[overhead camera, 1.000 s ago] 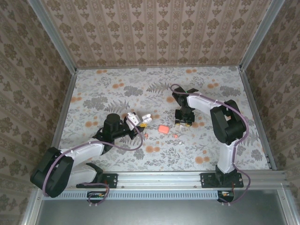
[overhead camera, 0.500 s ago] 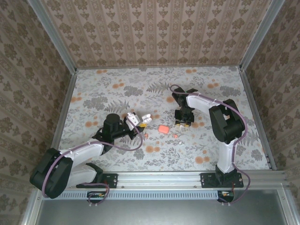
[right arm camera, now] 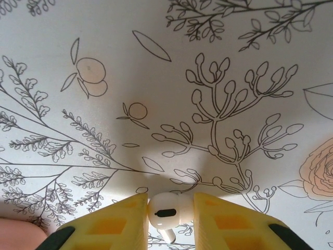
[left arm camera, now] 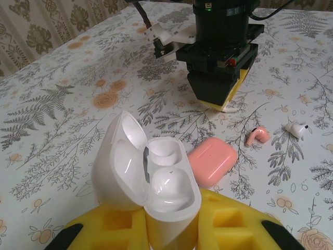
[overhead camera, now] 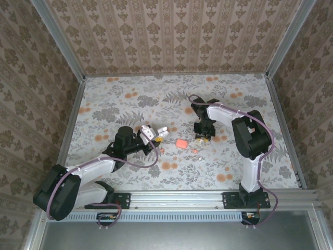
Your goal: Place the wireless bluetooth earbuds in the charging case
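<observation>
Grippers look small in your overhead view: the left gripper (overhead camera: 148,132) sits left of the pink case (overhead camera: 181,142), the right gripper (overhead camera: 202,137) just right of it, low on the table (overhead camera: 119,99). Your left wrist camera shows yellow fingers (left arm camera: 234,219) clamped on the open white charging case (left arm camera: 151,182), with a pink earbud (left arm camera: 257,135) and a loose white earbud (left arm camera: 295,128) lying beyond. Your right wrist camera reveals a pinched white earbud (right arm camera: 165,211) squeezed between nearly closed pads (right arm camera: 119,219).
</observation>
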